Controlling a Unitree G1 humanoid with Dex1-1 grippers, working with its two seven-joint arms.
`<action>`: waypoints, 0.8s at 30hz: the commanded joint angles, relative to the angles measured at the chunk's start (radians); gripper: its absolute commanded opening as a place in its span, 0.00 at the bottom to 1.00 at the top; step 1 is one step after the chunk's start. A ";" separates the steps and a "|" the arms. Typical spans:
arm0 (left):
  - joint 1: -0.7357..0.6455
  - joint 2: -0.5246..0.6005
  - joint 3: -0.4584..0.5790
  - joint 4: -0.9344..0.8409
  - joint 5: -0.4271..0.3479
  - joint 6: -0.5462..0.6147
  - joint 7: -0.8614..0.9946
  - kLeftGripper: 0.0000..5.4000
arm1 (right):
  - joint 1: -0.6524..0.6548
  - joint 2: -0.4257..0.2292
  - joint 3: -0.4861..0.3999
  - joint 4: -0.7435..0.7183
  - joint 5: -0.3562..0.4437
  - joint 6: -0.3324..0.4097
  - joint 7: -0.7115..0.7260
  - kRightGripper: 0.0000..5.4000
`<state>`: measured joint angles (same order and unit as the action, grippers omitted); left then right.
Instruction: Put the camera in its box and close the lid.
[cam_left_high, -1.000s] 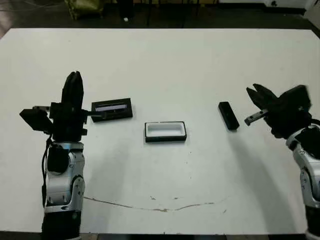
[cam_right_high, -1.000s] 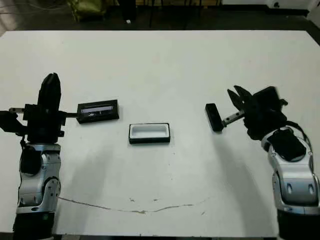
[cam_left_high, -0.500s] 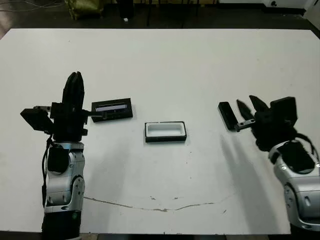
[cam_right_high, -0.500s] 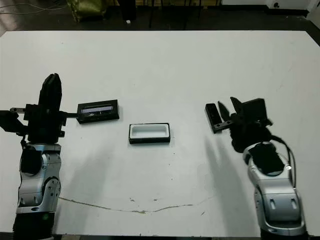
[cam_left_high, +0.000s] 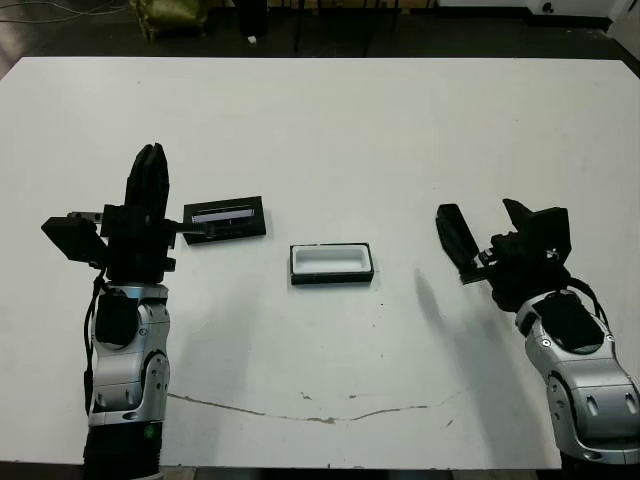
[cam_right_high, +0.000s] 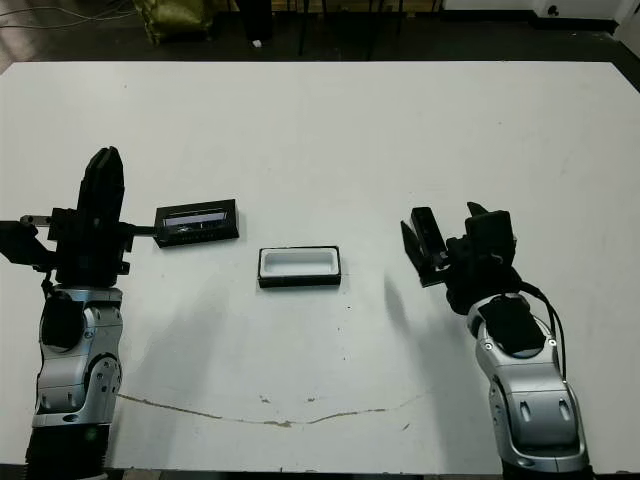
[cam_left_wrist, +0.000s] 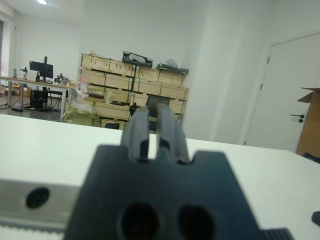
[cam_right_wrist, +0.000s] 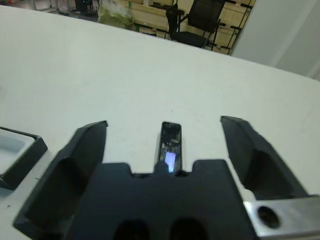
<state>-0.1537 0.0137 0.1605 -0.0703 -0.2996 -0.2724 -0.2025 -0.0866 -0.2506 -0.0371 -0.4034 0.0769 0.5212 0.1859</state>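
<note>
Straddling the camera (cam_right_wrist: 170, 145) with its fingers (cam_right_wrist: 82, 150) spread wide and touching nothing, the right gripper (cam_right_high: 455, 255) looks lined up for a pick, the slim body lying flat on the table (cam_left_high: 330, 120) well to the right of the box (cam_left_high: 331, 263). Its long axis runs along the gripper's reach, bluish patch toward the gripper. Left of the box, beside the lid (cam_left_high: 225, 217), the left gripper (cam_left_high: 148, 185) points forward, tilted slightly up, fingers nearly together and empty, apparently waiting.

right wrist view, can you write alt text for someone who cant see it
The right gripper has its two black fingers spread wide on either side of the slim black camera, which lies on the white table with a bluish-white patch glowing near one end. A corner of the white-lined box shows at one edge.
</note>
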 joint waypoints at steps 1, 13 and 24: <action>0.013 0.011 0.002 0.012 -0.006 0.012 -0.005 0.00 | -0.005 0.010 0.001 0.020 -0.006 0.050 -0.021 1.00; 0.012 0.015 0.004 0.018 -0.003 0.009 -0.009 0.00 | -0.090 0.023 -0.027 0.082 0.028 0.180 -0.032 1.00; 0.012 0.015 0.005 0.023 -0.001 0.003 -0.011 0.00 | -0.184 0.056 -0.058 0.113 0.075 0.337 -0.058 1.00</action>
<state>-0.1538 0.0138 0.1611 -0.0653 -0.3034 -0.2730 -0.2091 -0.2712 -0.2030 -0.0844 -0.3072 0.1440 0.8246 0.1413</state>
